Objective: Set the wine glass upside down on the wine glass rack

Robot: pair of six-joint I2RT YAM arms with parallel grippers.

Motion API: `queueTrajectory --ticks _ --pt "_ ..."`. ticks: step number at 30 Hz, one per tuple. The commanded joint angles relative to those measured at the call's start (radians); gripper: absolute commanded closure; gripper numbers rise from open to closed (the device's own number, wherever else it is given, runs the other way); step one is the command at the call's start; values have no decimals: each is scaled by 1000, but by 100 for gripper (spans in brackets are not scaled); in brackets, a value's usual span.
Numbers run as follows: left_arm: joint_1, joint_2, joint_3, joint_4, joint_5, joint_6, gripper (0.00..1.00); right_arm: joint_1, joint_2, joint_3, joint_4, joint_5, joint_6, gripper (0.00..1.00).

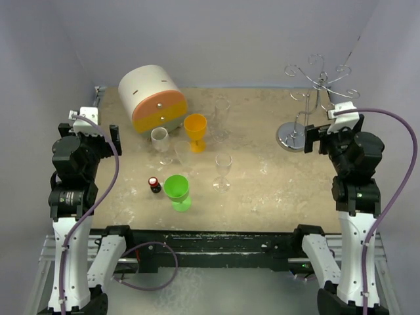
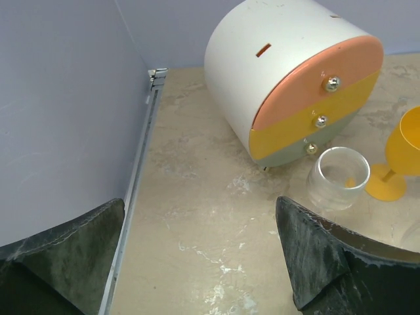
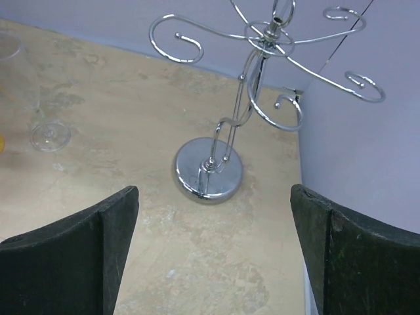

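Nothing picked up yet; my left gripper (image 2: 200, 210) and right gripper (image 3: 214, 190) both gape wide, empty. Next (the rack (image 1: 293, 136) waits) I'd grab the glass (image 1: 223, 172) by its stem.

Black-white arms (image 1: 72, 170) carry purple cables (image 1: 117, 157), dark pincers (image 2: 200, 216) (image 3: 214, 210)

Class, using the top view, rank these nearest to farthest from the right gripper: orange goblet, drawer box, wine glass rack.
1. wine glass rack, just beside the right gripper, on the right side of the table.
2. orange goblet, mid-table.
3. drawer box, back left.
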Motion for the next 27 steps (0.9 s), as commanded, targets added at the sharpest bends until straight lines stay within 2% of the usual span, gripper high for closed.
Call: queueTrajectory --ticks 1,20,27 --pt "14 28 59 21 64 24 1 -5 1 86 -1 30 11 0" --pt "34 83 144 38 192 50 1 -9 21 239 -17 117 -17 0" --pt "36 116 183 35 353 53 1 -11 112 284 23 166 -24 0"
